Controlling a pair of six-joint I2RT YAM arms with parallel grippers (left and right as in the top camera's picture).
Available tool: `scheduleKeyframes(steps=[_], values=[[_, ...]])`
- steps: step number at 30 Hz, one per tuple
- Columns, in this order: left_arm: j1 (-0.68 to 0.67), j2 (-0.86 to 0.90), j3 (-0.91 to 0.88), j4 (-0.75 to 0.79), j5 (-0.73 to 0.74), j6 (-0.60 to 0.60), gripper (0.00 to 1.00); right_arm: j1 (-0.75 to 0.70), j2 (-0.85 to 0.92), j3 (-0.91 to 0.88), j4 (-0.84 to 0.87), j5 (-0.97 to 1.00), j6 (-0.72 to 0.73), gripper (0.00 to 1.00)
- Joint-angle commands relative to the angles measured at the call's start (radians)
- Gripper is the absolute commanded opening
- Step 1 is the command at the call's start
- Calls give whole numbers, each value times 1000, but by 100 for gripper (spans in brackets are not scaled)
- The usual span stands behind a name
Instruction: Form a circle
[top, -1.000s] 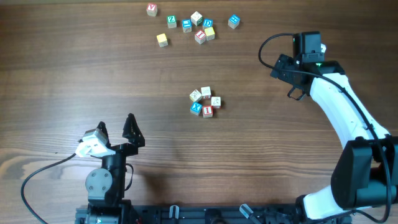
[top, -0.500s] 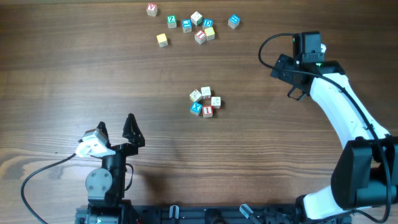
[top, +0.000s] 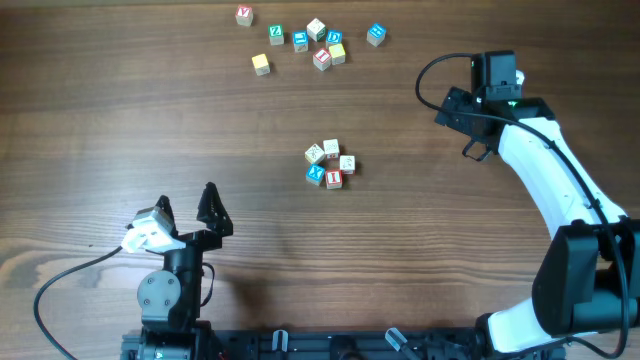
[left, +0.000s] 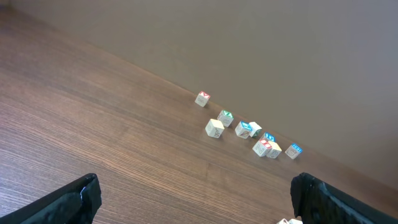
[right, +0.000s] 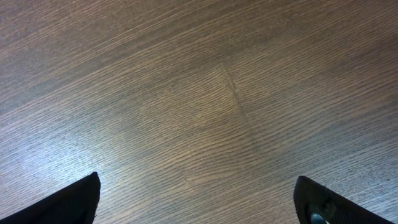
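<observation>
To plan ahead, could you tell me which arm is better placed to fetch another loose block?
Probably right: the right gripper, open, is nearer the loose blocks; the left gripper sits farther, past the ring.

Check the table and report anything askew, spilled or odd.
Nothing is spilled or damaged. The circle mid-table is a tight five-cube cluster, its cubes turned at differing angles, so it reads lumpy rather than round. Spare cubes lie scattered along the far edge. The left pincer and right pincer stand open and empty.
</observation>
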Motion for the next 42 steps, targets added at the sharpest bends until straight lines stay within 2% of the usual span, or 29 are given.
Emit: scheduleKeyframes(steps=[1,19,23,27,35,40,42], values=[[6,-9,-2,-2,-7,2,100,1,13,-1,2,20,-5,99],[6,-8,-2,-2,-7,2,100,1,13,-1,2,20,-5,100],[6,-8,-2,-2,-7,2,100,1,-31,-1,2,20,-5,100],[6,-9,-2,-2,-7,2,100,2,-182,-1,2,20,-5,100],[6,-8,-2,-2,-7,2,100,2,-722,-1,1,21,-5,100],[6,-8,-2,-2,-7,2,100,2,-883,-1,-2,21,-4,100],[6,-8,-2,-2,-7,2,100,2,-888,-1,-7,21,-5,100]])
